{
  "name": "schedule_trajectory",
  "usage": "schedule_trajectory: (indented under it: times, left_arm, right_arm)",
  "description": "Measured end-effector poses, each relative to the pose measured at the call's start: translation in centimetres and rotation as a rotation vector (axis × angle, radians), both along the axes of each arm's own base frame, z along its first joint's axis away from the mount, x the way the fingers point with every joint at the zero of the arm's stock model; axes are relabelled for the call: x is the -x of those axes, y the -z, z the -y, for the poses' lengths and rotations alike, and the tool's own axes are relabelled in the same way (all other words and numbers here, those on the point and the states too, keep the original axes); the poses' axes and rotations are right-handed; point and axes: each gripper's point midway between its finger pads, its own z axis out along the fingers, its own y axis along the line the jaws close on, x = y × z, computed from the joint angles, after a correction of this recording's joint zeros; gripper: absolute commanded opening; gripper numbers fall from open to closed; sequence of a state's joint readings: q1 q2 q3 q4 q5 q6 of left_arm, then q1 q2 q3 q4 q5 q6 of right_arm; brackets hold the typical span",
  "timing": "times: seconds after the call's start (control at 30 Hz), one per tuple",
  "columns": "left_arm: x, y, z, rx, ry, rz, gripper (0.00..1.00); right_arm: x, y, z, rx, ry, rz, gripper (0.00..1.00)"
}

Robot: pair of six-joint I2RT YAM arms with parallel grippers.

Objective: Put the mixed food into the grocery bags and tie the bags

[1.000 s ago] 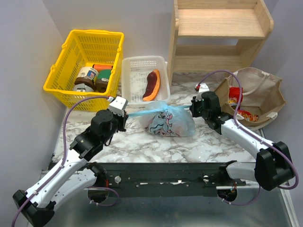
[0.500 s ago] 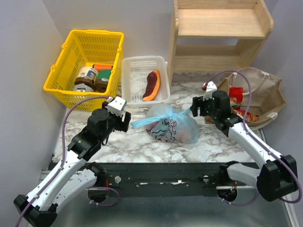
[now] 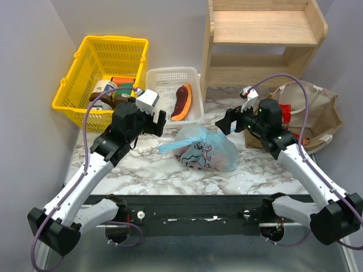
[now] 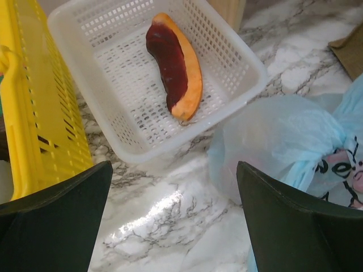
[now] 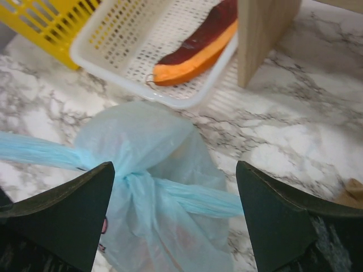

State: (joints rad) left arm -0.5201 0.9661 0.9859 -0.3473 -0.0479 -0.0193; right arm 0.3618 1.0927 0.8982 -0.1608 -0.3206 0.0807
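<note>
Top external view gives you the blue bag (image 3: pixel 204 148) lying on the table (image 3: pixel 142 170) just in front of the tray (image 3: pixel 152 90), on the arms' side. Its neck is knotted shut. Its long axis runs left to right, roughly along the tray's near rim, with one twisted tail pointing left and the other right. You can make out pink and dark cartoon prints on its side. The left wrist view catches part of these prints, too.

Your left gripper (image 3: pixel 157 120) hangs at the tray's near left corner, jaws spread wide with nothing between them. Your right gripper (image 3: pixel 227 122) sits just right of the tray's near right corner, in front of the shelf (image 3: pixel 261 39) post, equally wide and empty. Neither touches the bag.

The brown bag (image 3: pixel 317 113) lies well right of the tray, mouth open, with red packets (image 3: pixel 282 113) showing inside; their print is too small to read. In the tray a wedge (image 3: pixel 182 101) lies lengthwise, front to back. Just left of the tray is the basket (image 3: pixel 79 79), holding jars (image 3: pixel 105 90) whose labels you cannot read
</note>
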Motion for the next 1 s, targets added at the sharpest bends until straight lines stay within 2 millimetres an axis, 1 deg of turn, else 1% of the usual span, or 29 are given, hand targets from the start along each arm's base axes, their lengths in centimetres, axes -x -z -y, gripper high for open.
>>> schedule_trajectory:
  times: [0.07, 0.1, 0.17, 0.27, 0.37, 0.43, 0.5, 0.57, 0.6, 0.7, 0.8, 0.9, 0.93, 1.0]
  left_arm:
    - [-1.6, -0.5, 0.0, 0.034, -0.022, -0.029, 0.99]
    - [-2.5, -0.9, -0.2, 0.056, -0.039, -0.041, 0.99]
    - [-3.8, -1.8, -0.2, 0.112, -0.052, -0.061, 0.99]
    - [-4.6, -3.0, -0.3, 0.16, -0.06, -0.057, 0.99]
    - [-4.7, -4.1, 0.3, 0.213, -0.038, -0.041, 0.99]
    - [-4.7, -4.3, 0.7, 0.231, -0.02, -0.037, 0.99]
    - [-4.7, -4.0, 0.8, 0.237, -0.013, -0.037, 0.99]
    - [-4.8, -3.1, 0.9, 0.235, -0.008, -0.047, 0.99]
    - [-4.7, -2.3, 1.0, 0.23, -0.008, -0.062, 0.99]
    - [-4.5, -0.6, 1.0, 0.219, -0.003, -0.096, 0.99]
    - [-4.3, 0.0, 1.1, 0.215, 0.002, -0.108, 0.99]
    - [-4.4, 0.1, 1.1, 0.21, 0.004, -0.105, 0.99]
    - [-4.4, 0.1, 1.1, 0.209, 0.004, -0.104, 0.99]
    - [-4.4, 0.1, 1.1, 0.203, 0.006, -0.1, 0.98]
  right_arm:
    - [0.4, -0.1, -1.3, -0.033, -0.038, -0.025, 0.97]
    - [0.8, 0.1, -2.1, -0.041, -0.059, -0.04, 0.98]
    - [1.9, 1.1, -4.3, -0.035, -0.117, -0.075, 0.99]
    - [3.5, 2.9, -7.3, 0.004, -0.191, -0.122, 1.0]
    - [4.5, 4.3, -8.8, 0.038, -0.227, -0.148, 1.0]
    - [4.7, 4.9, -9.1, 0.058, -0.231, -0.154, 1.0]
    - [4.5, 5.3, -9.1, 0.086, -0.22, -0.143, 1.0]
    - [4.1, 5.8, -8.9, 0.121, -0.198, -0.129, 1.0]
    - [4.0, 6.1, -8.8, 0.138, -0.186, -0.123, 1.0]
    - [3.5, 7.4, -8.7, 0.202, -0.165, -0.113, 1.0]
    - [3.3, 9.2, -8.7, 0.266, -0.172, -0.121, 1.0]
    - [3.4, 10.6, -8.9, 0.305, -0.189, -0.137, 0.98]
    - [3.4, 10.8, -8.9, 0.31, -0.19, -0.141, 0.87]
    - [3.4, 11.1, -8.8, 0.318, -0.187, -0.144, 0.7]
